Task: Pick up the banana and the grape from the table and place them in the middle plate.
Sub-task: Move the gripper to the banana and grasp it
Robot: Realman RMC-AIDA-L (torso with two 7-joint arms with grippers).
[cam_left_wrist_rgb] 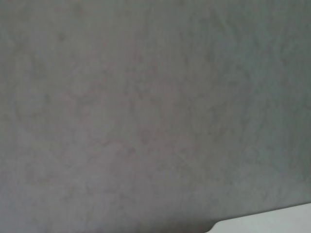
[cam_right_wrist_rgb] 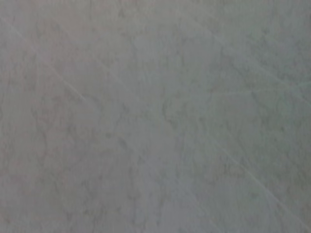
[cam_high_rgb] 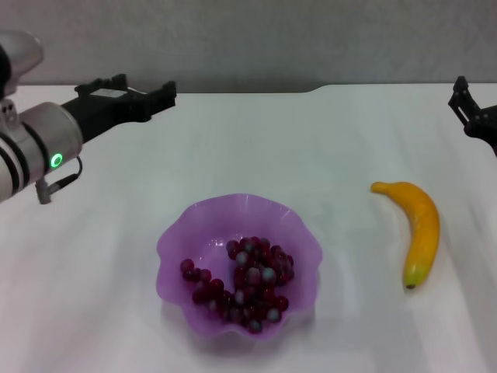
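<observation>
From the head view, we see the grape [cam_high_rgb: 242, 284] already in the middle plate [cam_high_rgb: 172, 241]. The banana [cam_high_rgb: 418, 229] lies on the table [cam_high_rgb: 311, 148] near the right edge. Our left gripper [cam_high_rgb: 159, 97] and right gripper [cam_high_rgb: 460, 97] wait by the back edge; the left one's jaws stand open, but we cannot tell how the right one's jaws stand. The banana could roll away.

Both wrist views show a grey wall, the left one also a bit of the white table.
</observation>
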